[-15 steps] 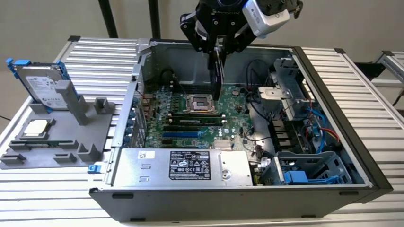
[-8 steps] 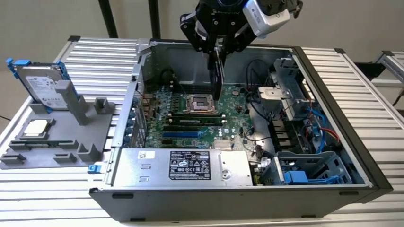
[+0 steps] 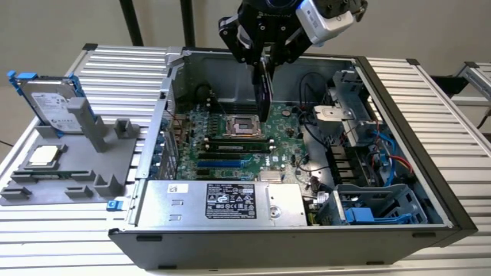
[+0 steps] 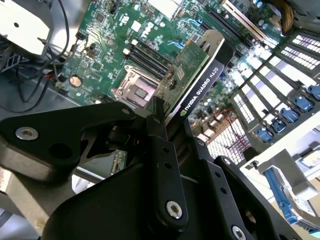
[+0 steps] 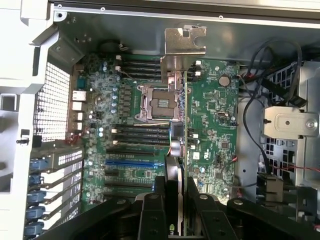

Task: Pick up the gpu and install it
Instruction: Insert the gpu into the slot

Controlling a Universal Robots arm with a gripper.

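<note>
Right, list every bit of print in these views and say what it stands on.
gpu, held in the tool: white lettering along its black edge, not quoted here.
power supply: black label with white symbols, too small to read.
hard drive: white label, too small to read.
motherboard: tiny white markings, unreadable.

- A plain, pale beige wall (image 3: 61, 23) runs behind the scene under soft, even light.
- Two dark upright poles (image 3: 132, 23) stand in front of the wall, towards the exterior view's left.
- The desk (image 3: 418, 109) is built of ribbed silver metal slats laid side by side.
- At the exterior view's right edge, another ribbed metal frame (image 3: 479, 77) stands near the desk.
</note>
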